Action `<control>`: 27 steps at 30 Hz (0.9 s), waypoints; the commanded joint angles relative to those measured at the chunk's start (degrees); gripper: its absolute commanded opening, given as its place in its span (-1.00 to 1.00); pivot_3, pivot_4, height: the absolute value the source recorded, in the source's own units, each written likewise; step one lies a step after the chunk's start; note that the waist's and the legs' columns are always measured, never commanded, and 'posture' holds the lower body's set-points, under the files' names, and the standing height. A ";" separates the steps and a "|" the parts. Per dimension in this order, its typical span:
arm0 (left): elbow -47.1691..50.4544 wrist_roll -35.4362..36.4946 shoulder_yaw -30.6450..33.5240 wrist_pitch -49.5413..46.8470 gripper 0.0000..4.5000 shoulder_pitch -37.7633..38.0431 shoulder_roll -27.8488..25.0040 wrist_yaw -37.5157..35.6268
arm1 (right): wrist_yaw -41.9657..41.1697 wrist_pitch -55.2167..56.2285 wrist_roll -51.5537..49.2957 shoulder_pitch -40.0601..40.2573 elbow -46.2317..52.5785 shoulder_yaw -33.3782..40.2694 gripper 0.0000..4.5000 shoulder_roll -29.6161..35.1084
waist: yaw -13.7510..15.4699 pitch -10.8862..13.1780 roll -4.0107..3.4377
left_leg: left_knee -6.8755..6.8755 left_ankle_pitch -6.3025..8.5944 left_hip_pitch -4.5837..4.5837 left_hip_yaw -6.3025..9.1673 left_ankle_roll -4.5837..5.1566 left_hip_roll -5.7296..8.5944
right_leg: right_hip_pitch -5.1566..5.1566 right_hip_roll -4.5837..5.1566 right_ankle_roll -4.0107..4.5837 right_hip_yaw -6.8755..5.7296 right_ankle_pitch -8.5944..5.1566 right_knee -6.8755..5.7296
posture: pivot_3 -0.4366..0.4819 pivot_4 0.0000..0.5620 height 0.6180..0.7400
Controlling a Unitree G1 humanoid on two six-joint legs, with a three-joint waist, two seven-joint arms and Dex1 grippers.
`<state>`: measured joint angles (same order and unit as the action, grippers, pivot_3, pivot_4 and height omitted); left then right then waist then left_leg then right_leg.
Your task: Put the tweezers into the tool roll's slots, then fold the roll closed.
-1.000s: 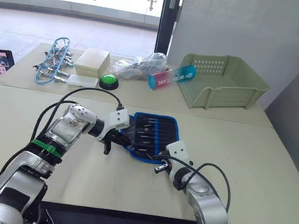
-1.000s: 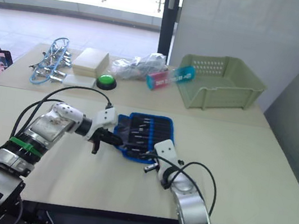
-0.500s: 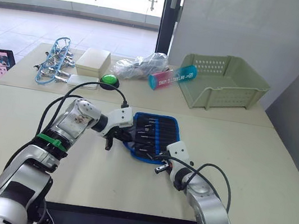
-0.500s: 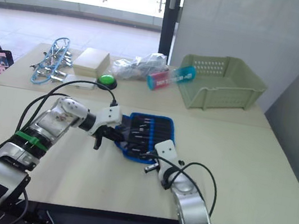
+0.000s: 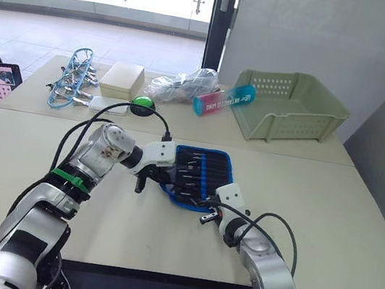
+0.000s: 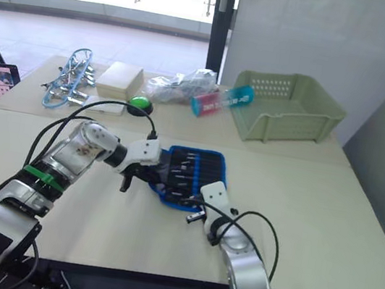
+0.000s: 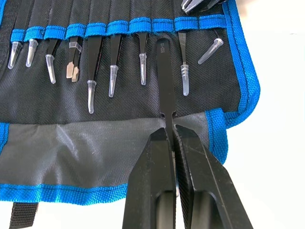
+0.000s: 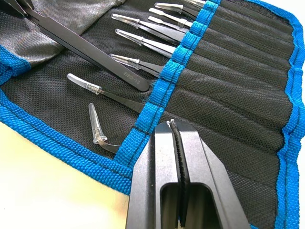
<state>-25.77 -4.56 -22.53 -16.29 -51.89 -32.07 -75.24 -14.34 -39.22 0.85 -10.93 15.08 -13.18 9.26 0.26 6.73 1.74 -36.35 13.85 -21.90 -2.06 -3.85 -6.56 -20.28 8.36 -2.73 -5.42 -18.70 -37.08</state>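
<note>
The left gripper clamped a tweezer entering the tool roll; at 5 o'clock, the right gripper stayed closed.

Bare beige counter to the robot's right of the open black fabric tool roll w/ blue edging & on its near side gives free approach. Far side crowded: pale green slotted plastic basket, green round button, blue-and-metal clip bundle.
</note>
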 commanded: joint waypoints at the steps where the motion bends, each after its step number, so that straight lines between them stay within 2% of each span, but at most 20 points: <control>1: -1.05 -1.54 -1.47 1.49 -0.99 -1.82 1.79 0.20 | 0.80 -5.67 0.84 3.31 -5.70 -0.46 -1.00 0.77 | 0.17 -0.01 0.01 | -0.01 0.00 0.00 0.00 0.00 0.00 | 0.00 0.00 0.00 0.00 0.00 0.00 | -0.05 -0.47 0.61; 9: -5.12 -3.39 -2.63 4.24 -0.99 -3.11 6.70 1.37 | 1.26 -6.08 0.68 3.68 -5.13 -0.49 -1.00 0.59 | 0.43 -0.03 0.04 | -0.10 0.01 0.00 0.00 0.02 0.00 | 0.04 0.00 0.00 0.00 0.00 -0.01 | -0.05 -0.47 0.61; 21: -18.83 -4.66 -2.29 9.46 -0.99 -7.32 19.67 6.52 | 1.52 -7.50 0.67 5.29 -2.67 0.08 -1.00 1.20 | 0.67 -0.03 0.05 | -0.40 0.09 -0.23 0.01 0.16 0.00 | 0.01 0.00 -0.11 -0.03 -0.06 0.01 | -0.05 -0.47 0.61; 27: -23.62 -5.33 -1.59 11.64 -0.99 -9.37 22.28 7.86 | 1.66 -8.03 0.70 5.59 -2.07 0.21 -1.00 1.31 | 1.22 -0.03 0.05 | -0.41 0.10 -0.26 0.01 0.18 0.03 | 0.01 0.01 -0.12 -0.03 -0.07 0.06 | -0.05 -0.47 0.61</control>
<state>-49.13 -10.28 -24.12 -6.07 -60.15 -11.60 -67.31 -12.96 -41.48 0.90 -8.88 18.55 -12.47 9.53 1.47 6.70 1.79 -36.77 13.95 -22.17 -2.06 -3.67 -6.52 -20.26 8.37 -2.85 -5.45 -18.76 -37.01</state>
